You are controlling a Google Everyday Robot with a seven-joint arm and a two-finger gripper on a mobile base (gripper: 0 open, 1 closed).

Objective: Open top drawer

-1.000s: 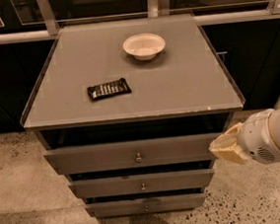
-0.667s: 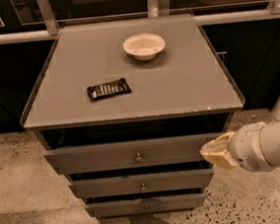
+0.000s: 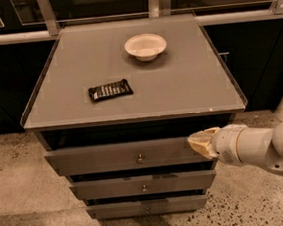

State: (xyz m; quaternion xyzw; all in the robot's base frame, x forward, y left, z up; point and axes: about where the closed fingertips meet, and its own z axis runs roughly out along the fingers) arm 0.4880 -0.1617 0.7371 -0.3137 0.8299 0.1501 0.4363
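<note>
Camera view: one wide grey knobbed top drawer [image 3: 101, 159] under the grey counter [image 3: 189, 93], two slimmer grey drawers [image 3: 109, 189] below. One white round bowl [image 3: 145, 46] and one dark snack bar [image 3: 110, 90] lie on top. The cream-tipped claw [image 3: 200, 143] meets the top drawer's right end; it is shut.

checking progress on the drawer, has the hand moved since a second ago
Yes. The hand has moved left across the top drawer front, closer to its centre knob, though it is still to the right of the knob.
</note>
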